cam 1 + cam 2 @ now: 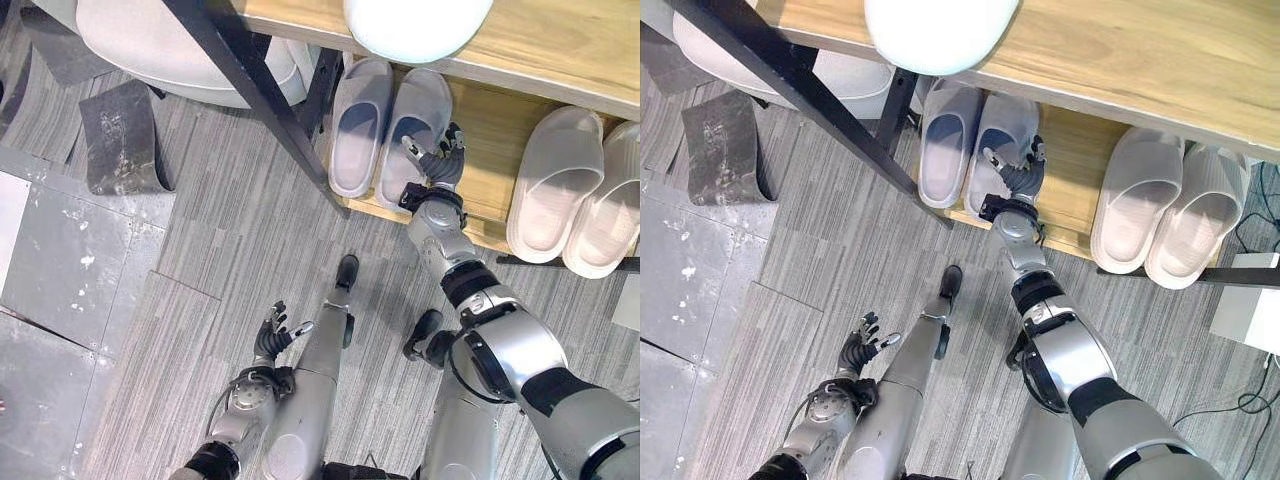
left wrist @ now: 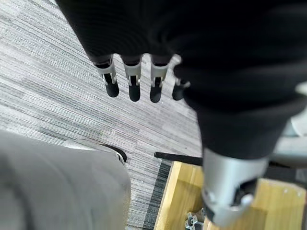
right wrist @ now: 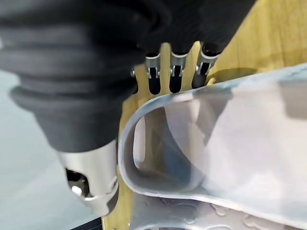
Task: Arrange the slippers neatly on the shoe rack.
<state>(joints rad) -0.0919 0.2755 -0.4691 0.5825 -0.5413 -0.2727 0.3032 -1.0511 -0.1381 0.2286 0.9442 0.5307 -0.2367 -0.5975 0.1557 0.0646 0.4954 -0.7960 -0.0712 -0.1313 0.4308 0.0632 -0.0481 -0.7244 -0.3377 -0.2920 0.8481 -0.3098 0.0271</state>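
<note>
Two pairs of pale slippers stand on the lower wooden shelf (image 1: pixel 490 130) of the shoe rack. The left pair (image 1: pixel 360 125) sits side by side, toes towards the back. My right hand (image 1: pixel 437 160) rests at the right edge of that pair's right slipper (image 1: pixel 418 115), open, with its fingers (image 3: pixel 173 79) straight past the slipper's strap (image 3: pixel 240 134) and its thumb over the sole. The other pair (image 1: pixel 555 180) lies further right on the same shelf. My left hand (image 1: pixel 275 335) hangs low over the floor, open, its fingers (image 2: pixel 134 84) holding nothing.
A black slanted frame bar (image 1: pixel 250 90) crosses in front of the rack's left end. A white rounded object (image 1: pixel 415 25) sits on the top shelf. A white curved base (image 1: pixel 170 40) and a dark mat piece (image 1: pixel 120 135) lie left. A white box (image 1: pixel 1245 310) stands right.
</note>
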